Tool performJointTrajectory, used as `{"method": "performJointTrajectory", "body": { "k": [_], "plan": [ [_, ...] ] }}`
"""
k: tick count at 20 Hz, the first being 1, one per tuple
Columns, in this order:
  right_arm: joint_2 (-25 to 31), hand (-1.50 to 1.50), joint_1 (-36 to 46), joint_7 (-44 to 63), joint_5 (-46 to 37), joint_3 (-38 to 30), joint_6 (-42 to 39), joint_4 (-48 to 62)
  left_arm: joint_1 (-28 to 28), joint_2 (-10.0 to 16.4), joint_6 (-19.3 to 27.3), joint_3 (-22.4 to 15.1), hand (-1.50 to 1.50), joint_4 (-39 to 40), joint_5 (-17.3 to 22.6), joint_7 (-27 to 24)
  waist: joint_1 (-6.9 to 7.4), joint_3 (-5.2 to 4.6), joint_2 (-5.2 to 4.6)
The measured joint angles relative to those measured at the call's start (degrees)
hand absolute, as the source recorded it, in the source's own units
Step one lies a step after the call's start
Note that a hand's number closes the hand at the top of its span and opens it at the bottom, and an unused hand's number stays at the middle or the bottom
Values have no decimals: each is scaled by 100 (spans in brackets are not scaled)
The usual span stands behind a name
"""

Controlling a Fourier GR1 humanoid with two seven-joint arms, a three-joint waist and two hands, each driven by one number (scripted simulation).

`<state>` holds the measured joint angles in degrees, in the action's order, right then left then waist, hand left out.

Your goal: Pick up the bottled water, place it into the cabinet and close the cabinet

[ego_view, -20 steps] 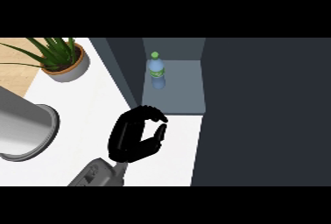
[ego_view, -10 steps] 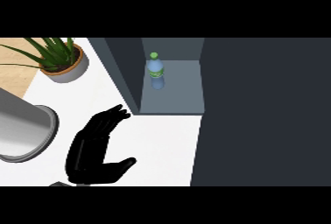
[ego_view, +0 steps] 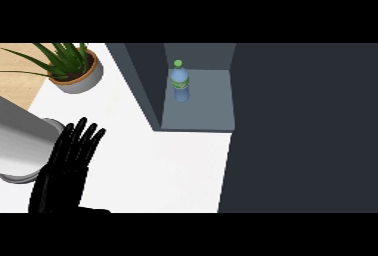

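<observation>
bottle (ego_view: 179,82) stands upright on the cabinet (ego_view: 199,112) shelf, towards the back, so placing looks done; closing is the step in hand. left hand (ego_view: 63,170) sits at lower left over the surface (ego_view: 170,165), fingers straight, released, holding nothing; right hand not seen. we cannot tell which dark panel is the door, the slab left of the shelf or the wide one at right. our judgement: find the door's free edge, push with flat fingers, sweep clear of the bottle, and mind the grey vessel (ego_view: 22,150) just beside the hand.
</observation>
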<state>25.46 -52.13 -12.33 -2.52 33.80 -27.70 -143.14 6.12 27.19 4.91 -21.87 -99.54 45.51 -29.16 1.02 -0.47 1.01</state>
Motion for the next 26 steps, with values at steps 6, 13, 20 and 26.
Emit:
{"method": "performJointTrajectory", "body": {
  "k": [6,13,20,26],
  "plan": [
    [171,150,573,269,-50,109,158,-17,350,354,-349,331,-150,-182,300,14,149,-29,-1],
    [31,150,711,485,22,298,478,23,690,768,-834,705,-150,-353,631,37,325,-36,-70],
    [-35,150,1021,723,143,357,520,61,894,1083,-1263,958,-150,-444,847,69,581,-35,-153],
    [-20,150,1416,997,239,331,423,66,939,1285,-1582,1102,-150,-477,995,119,810,-48,-235]
  ]
}}
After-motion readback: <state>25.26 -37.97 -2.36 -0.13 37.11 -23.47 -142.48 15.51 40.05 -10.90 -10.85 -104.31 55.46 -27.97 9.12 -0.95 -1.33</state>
